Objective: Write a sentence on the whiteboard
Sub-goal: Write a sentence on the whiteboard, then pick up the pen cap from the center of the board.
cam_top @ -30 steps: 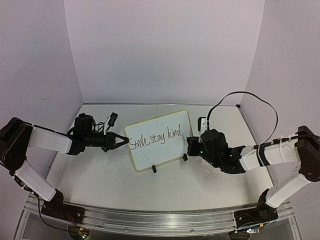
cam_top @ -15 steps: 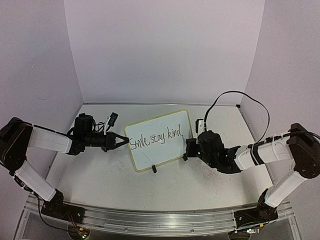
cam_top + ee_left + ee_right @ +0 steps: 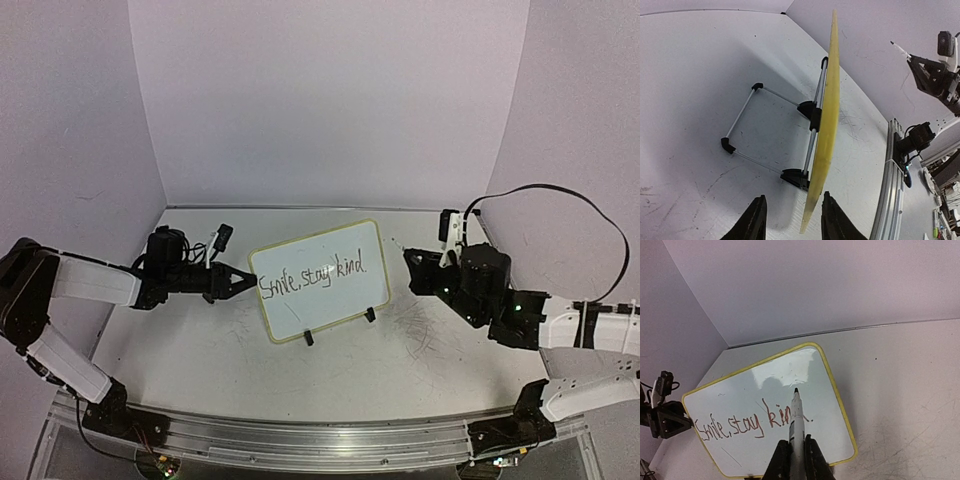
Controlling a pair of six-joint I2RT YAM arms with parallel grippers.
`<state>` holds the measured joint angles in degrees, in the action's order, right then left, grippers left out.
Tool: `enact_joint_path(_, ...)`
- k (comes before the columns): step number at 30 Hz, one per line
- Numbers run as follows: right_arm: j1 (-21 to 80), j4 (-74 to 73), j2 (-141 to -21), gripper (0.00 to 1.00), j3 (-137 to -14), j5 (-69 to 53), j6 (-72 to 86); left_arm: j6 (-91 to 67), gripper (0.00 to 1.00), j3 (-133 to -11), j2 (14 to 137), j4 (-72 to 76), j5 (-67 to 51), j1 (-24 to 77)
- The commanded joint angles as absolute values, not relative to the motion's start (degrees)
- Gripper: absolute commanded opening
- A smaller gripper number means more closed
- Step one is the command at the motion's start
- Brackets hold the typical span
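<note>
The whiteboard (image 3: 322,305) stands tilted on its black clip feet at mid-table, yellow rim all round. The sentence (image 3: 312,275) reads "Smile, stay kind" in one line; it also shows in the right wrist view (image 3: 730,426). My right gripper (image 3: 414,268) is shut on a white marker (image 3: 796,415), tip up and off the board (image 3: 740,395), to the board's right. My left gripper (image 3: 238,283) is open, its fingers either side of the board's left edge (image 3: 827,115), gripper (image 3: 792,220) not pinching it.
Grey scribble marks (image 3: 420,330) cover the tabletop right of the board. The board's wire stand legs (image 3: 740,115) reach behind it. An aluminium rail (image 3: 300,435) runs along the near edge. Walls close in on the left, back and right.
My right arm has drawn back to the right, taking the marker off the board's right edge. The left gripper and the board have not moved.
</note>
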<state>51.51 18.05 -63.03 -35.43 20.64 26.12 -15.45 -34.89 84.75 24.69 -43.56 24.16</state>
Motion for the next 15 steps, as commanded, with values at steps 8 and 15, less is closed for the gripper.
enact_joint_path(8, 49.27, 20.24, -64.42, 0.00, -37.62, 23.61, 13.57, -18.29, 0.75, -40.09, 64.70, 5.40, -30.97, 23.86)
enact_joint_path(15, 49.15, 22.51, -64.49, 0.00, -36.45, 23.31, 9.11, -47.54, 0.71, -37.38, 56.85, -13.36, -8.97, 22.83)
